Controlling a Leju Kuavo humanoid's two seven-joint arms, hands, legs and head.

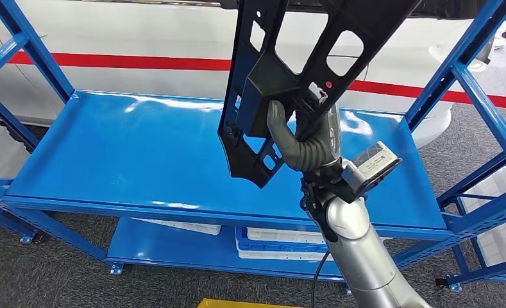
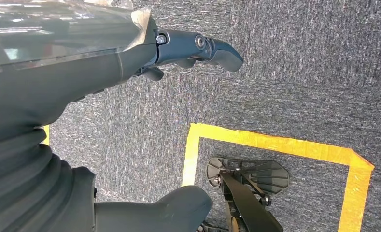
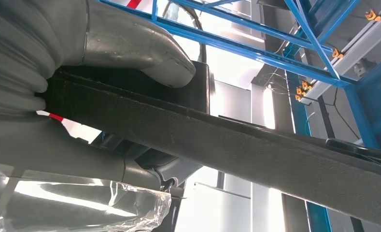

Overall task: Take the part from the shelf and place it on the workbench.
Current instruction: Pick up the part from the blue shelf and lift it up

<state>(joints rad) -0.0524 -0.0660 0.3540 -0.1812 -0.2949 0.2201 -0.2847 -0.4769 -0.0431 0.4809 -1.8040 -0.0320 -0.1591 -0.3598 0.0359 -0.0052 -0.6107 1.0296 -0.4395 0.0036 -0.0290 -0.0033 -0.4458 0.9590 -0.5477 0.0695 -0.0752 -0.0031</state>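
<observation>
Above the shelf: a large black part (image 1: 314, 70) hangs in the air over the right half of the blue shelf (image 1: 141, 154), touching no surface.
Left hand: the left hand (image 2: 130, 53) hangs over grey carpet (image 2: 299, 72), dark fingers (image 2: 217, 48) stretched out and holding nothing; a yellow tape line (image 2: 275, 145) runs across the carpet under it.
Shelf: the upper deck is a bare glossy blue sheet between blue uprights; white and blue trays (image 1: 276, 244) lie on the lower deck toward its left and middle.
Part: flat, ribbed black plastic with several cut-outs, tilted steeply, its upper end running past the picture's top edge.
Right hand: the right hand (image 1: 304, 144) grips the part near its lower middle; the grey thumb (image 3: 145, 48) presses one face of a thick black bar and the fingers wrap the opposite face.
Right arm: a silver arm (image 1: 359, 256) rises from the picture's bottom edge in front of the shelf.
Behind the shelf: a white panel (image 1: 141, 38) with a red stripe (image 1: 122, 61).
</observation>
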